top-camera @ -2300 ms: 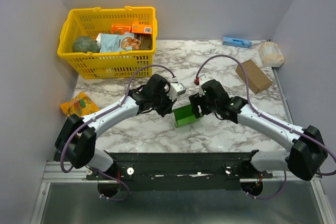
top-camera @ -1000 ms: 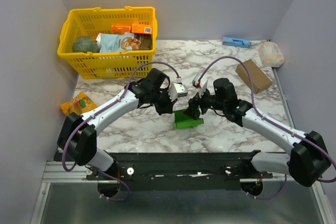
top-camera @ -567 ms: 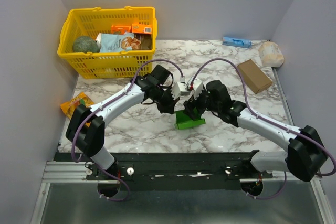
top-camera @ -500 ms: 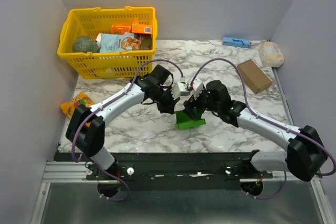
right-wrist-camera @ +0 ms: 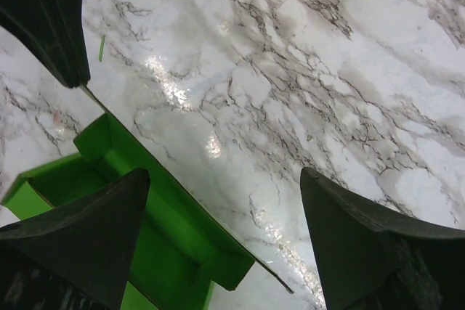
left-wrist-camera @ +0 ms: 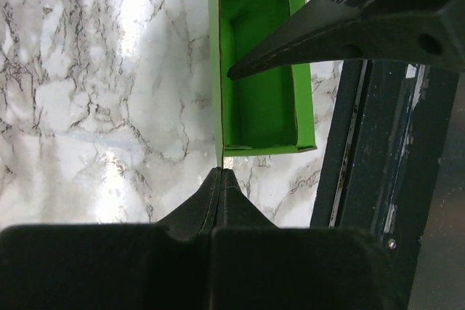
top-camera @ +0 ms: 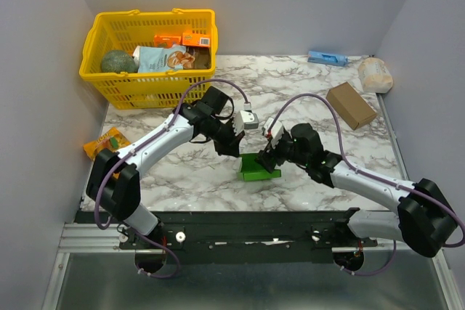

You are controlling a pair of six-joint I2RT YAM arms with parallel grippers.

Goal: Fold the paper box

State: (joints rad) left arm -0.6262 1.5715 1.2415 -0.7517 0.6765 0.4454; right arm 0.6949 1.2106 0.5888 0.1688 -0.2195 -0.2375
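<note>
Marble table (top-camera: 182, 172). Left gripper (left-wrist-camera: 220, 173) clenched on paper box (left-wrist-camera: 265, 92) wall edge, right at its tips. Right gripper (right-wrist-camera: 223, 172) hangs released, box wall between its fingers.

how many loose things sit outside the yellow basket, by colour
green: 1, paper box
brown: 1, cardboard box
blue: 1, flat pack
off-white: 1, bag
orange: 1, snack packet
total: 5
</note>
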